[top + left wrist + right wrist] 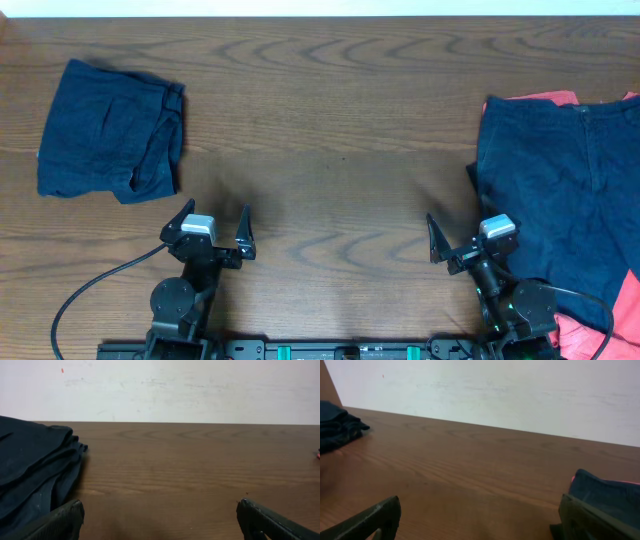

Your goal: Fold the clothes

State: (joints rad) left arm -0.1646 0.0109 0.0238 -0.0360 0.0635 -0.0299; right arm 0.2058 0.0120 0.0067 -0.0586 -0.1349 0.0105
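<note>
Dark navy shorts [570, 200] lie spread flat at the table's right side, on top of a red garment [545, 98]; their edge shows in the right wrist view [605, 494]. A similar navy garment [105, 130] lies folded at the far left, and shows in the left wrist view [30, 470] and far off in the right wrist view [335, 425]. My left gripper [213, 228] is open and empty near the front edge, to the right of the folded garment. My right gripper [462, 240] is open and empty, its right finger beside the spread shorts.
The wooden table [330, 130] lies bare between the two garments. More red cloth [625, 305] sticks out under the shorts at the front right. A black cable [90, 290] loops by the left arm's base. A pale wall [175, 385] stands behind the table.
</note>
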